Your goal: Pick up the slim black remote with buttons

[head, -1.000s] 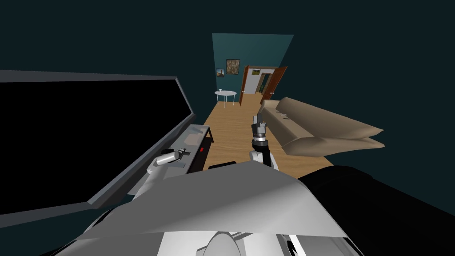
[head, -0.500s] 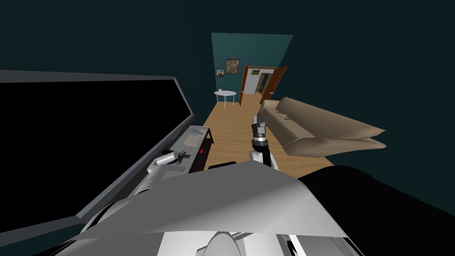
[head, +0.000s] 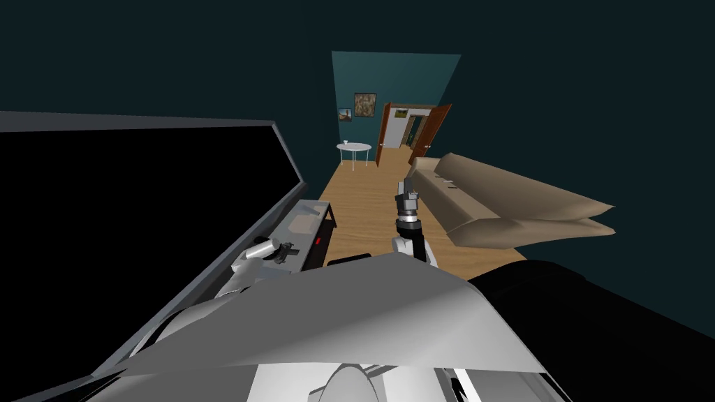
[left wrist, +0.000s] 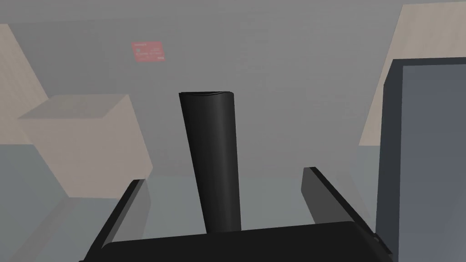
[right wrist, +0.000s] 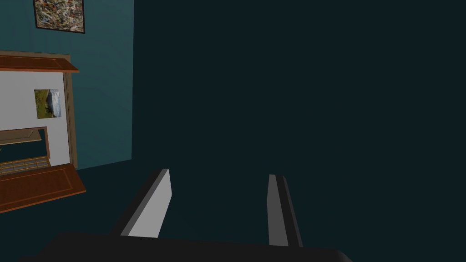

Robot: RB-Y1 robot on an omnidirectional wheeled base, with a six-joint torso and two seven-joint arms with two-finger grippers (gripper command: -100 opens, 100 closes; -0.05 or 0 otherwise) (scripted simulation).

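Slim black remote (left wrist: 211, 159): flat on grey stand top (left wrist: 282, 91), lengthwise between fingers of left gripper (left wrist: 223, 176), spread wide, touching neither. Beige box (left wrist: 86, 141) near, on same top. Right gripper (right wrist: 219, 174): fingers apart, holding nothing, raised above wood floor (head: 363, 202).

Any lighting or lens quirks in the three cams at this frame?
Head view: wide lens stretches the sofa toward the corner; walls dim, the big panel pure black. Left wrist view: flat, pale light; the remote inside the open left pincer shows no buttons or shine. Right wrist view: dim; the open right pincer has one finger lit brighter.
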